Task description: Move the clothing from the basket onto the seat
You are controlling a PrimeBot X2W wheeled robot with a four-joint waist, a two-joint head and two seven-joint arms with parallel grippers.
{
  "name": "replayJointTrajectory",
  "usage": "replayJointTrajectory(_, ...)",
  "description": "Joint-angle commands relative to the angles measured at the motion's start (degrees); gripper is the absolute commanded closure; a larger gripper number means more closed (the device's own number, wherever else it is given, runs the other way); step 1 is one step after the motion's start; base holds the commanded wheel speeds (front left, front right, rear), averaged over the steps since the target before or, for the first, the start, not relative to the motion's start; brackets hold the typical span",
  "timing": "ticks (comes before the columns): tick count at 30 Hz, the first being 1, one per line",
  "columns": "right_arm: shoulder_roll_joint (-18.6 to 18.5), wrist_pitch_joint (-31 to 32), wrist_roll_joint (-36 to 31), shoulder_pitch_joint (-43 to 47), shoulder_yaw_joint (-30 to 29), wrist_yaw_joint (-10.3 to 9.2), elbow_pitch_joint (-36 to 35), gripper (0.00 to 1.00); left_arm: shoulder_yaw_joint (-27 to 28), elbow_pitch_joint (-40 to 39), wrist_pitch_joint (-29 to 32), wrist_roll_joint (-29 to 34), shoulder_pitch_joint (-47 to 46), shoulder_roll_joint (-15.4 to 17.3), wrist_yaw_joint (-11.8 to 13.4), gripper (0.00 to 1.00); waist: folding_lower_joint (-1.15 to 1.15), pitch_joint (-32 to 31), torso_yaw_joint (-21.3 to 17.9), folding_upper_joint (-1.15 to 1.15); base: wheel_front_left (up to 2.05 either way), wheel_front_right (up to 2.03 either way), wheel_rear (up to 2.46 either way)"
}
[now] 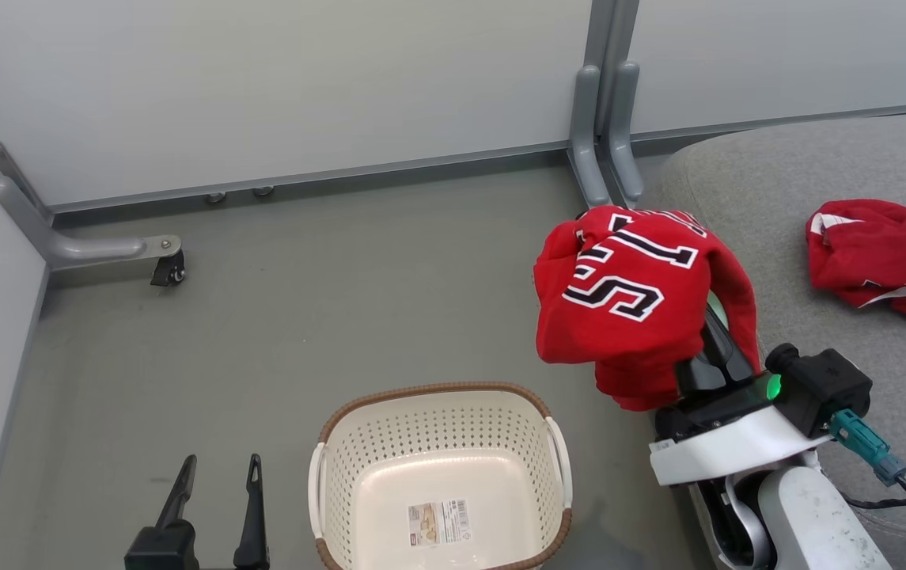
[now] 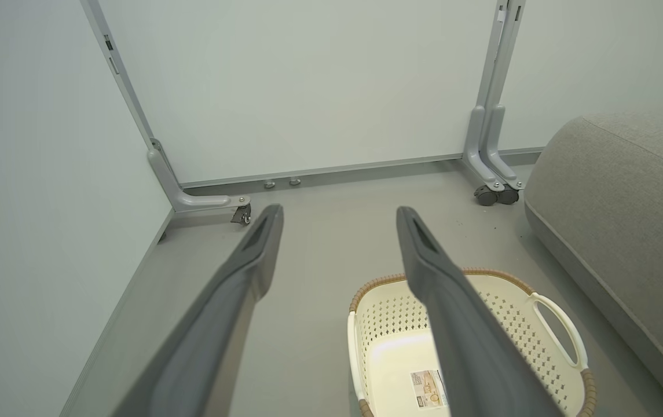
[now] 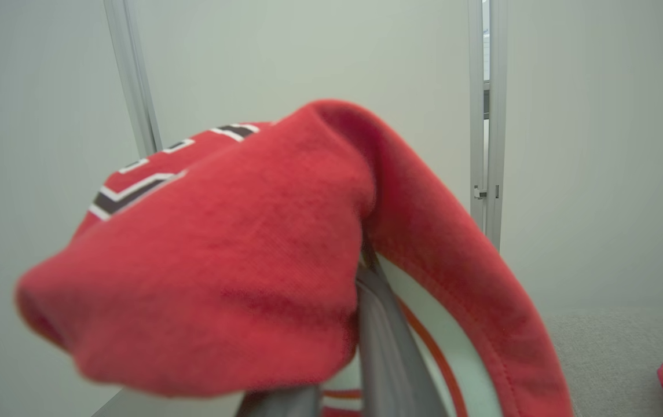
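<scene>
The right fingers point(image 3: 386, 341) are closed on a fold of the lettered garment point(image 1: 634, 301) and hold it in the air. Their tips are buried in the cloth, so the gap between them cannot be seen. The garment hangs bunched over them, above the floor point(image 1: 326, 317) just beside the seat's point(image 1: 777, 182) rounded edge, between the basket point(image 1: 437, 419) and the seat. Its black letters face up toward the head camera and lie turned on their side there. A trimmed hem loops down the seat side of the bundle.

The other garment point(image 1: 888, 253) lies crumpled on the seat, well apart from the held one. Its long axis runs across the cushion from the head view's upper left to its lower right.

The basket stands upright on the floor, mouth up, with its long axis across the head view and a handle at each end. Inside, a label point(image 1: 438, 522) sits on the bottom.

The left fingers point(image 2: 238, 289) are spread wide and hold nothing. They point along the floor toward the wall panels point(image 2: 308, 87), beside the basket.
</scene>
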Motion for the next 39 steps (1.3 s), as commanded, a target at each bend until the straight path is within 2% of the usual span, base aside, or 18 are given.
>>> replayJointTrajectory(1,-0.24,-0.19,-0.04,0.12,-0.09,-0.06,-0.09,1.00,0.05,0.08,-0.01,0.39,0.44,-0.03,-0.30,0.00,0.00,0.00,-0.13,0.00,0.00,0.00,0.00)
replayJointTrajectory(8,-0.41,-0.19,-0.24,0.48,-1.26,-0.06,-0.48,1.00,-0.04,0.31,-0.01,0.65,0.05,-0.15,-0.67,0.00,0.00,0.26,-2.11,0.00,0.00,0.00,0.00)
replayJointTrajectory(14,-0.74,-0.19,-0.44,-0.19,-2.19,-0.06,-0.88,1.00,-0.53,-0.28,-0.01,0.67,-0.97,-0.18,-0.56,0.00,0.00,1.01,-5.81,0.00,0.00,0.00,0.00)
replayJointTrajectory(31,-0.86,-0.19,-0.90,1.29,-6.87,-0.06,-1.84,1.00,-1.61,-0.88,-0.01,-0.24,-3.83,-0.15,0.04,0.00,0.00,3.69,-23.10,0.00,0.00,0.00,0.00)
replayJointTrajectory(36,-0.50,-0.19,-0.89,2.26,-8.58,-0.06,-2.01,1.00,-1.70,-0.72,-0.01,-0.41,-4.27,-0.14,0.13,0.00,0.00,4.39,-26.71,0.00,0.00,0.00,0.00)
replayJointTrajectory(39,-0.18,-0.19,-1.17,2.55,-10.32,-0.06,-2.77,1.00,-2.49,-0.38,-0.01,0.31,-5.37,-0.13,-0.55,0.00,0.00,5.46,-27.51,0.00,0.00,0.00,0.00)
